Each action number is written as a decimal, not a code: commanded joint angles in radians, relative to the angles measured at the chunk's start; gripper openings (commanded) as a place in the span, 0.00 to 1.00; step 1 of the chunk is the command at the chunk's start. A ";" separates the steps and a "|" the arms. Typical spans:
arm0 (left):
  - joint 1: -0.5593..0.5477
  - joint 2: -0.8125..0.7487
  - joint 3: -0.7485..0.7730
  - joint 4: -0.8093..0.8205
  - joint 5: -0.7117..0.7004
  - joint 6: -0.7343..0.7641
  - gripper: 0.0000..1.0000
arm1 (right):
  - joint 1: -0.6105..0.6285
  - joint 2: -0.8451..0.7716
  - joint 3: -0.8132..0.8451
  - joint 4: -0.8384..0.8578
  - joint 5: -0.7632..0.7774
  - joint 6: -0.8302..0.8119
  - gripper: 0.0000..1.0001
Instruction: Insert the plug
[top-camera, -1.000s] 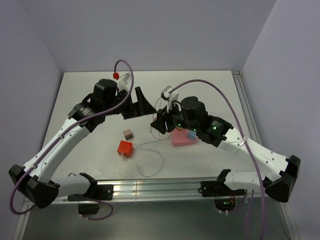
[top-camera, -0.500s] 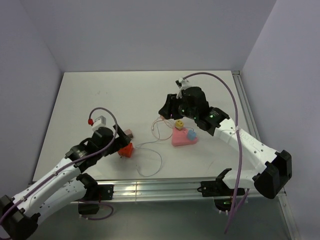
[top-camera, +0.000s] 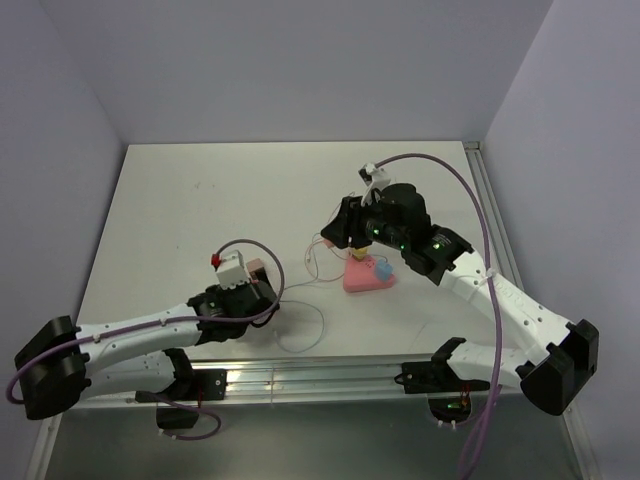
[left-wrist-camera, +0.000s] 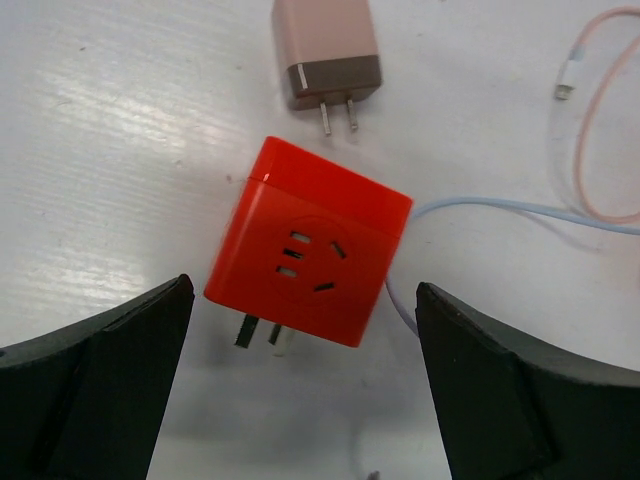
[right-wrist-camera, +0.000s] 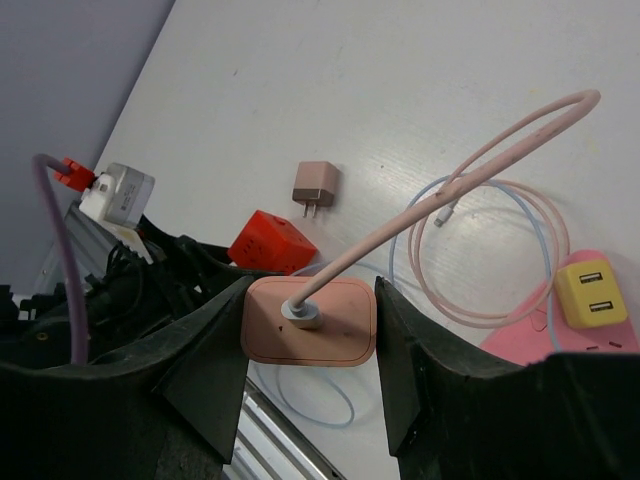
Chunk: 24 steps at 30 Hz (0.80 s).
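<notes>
A red cube socket adapter (left-wrist-camera: 320, 230) lies on the white table with its two prongs (left-wrist-camera: 262, 334) sticking out sideways. My left gripper (left-wrist-camera: 302, 290) is open, one finger on each side of the cube and clear of it. A small pink-brown charger plug (left-wrist-camera: 328, 50) lies just beyond the cube. My right gripper (right-wrist-camera: 310, 300) is shut on a pink charger block (right-wrist-camera: 335, 338) that has a pink cable (right-wrist-camera: 470, 170) plugged into it, held above the table. In the top view the right gripper (top-camera: 340, 235) hovers left of the pink power strip (top-camera: 368, 278).
A yellow USB block (right-wrist-camera: 590, 290) and a blue block (top-camera: 382, 270) sit on the pink power strip. Loose pink (left-wrist-camera: 600, 130) and pale blue (left-wrist-camera: 500, 210) cables loop on the table between the cube and the strip. A metal rail (top-camera: 320, 378) runs along the near edge.
My left arm swung from the back of the table down to the front left and now sits low over the red cube. My right gripper shifted slightly up and right.
</notes>
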 joint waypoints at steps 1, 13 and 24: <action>-0.044 0.064 0.032 -0.046 -0.153 -0.090 0.98 | -0.006 -0.037 -0.011 0.050 -0.025 -0.022 0.00; -0.082 0.274 0.081 -0.059 -0.256 -0.118 0.90 | -0.007 -0.030 -0.037 0.064 -0.053 -0.025 0.00; -0.057 0.335 0.036 0.277 -0.042 0.177 0.00 | -0.006 0.001 -0.025 0.048 -0.074 -0.026 0.00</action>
